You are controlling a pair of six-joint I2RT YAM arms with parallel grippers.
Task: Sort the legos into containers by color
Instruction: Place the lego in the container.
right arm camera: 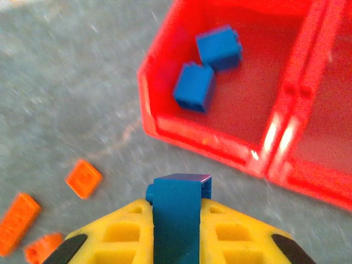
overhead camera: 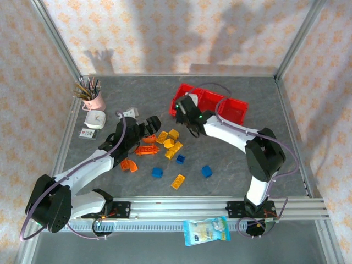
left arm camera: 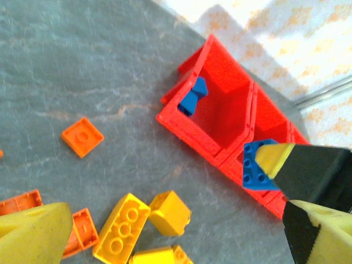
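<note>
My right gripper is shut on a blue lego, just short of the left end of the red containers. Two blue legos lie in that end bin. In the top view the right gripper hangs by the containers. My left gripper is open above the loose pile of yellow legos and orange legos. In the left wrist view its fingers straddle yellow legos, and the held blue lego shows near the containers.
Loose blue legos and a yellow one lie nearer the front. A pink cup of brushes, a white box and a small card stand at the left. A snack packet rests on the front rail.
</note>
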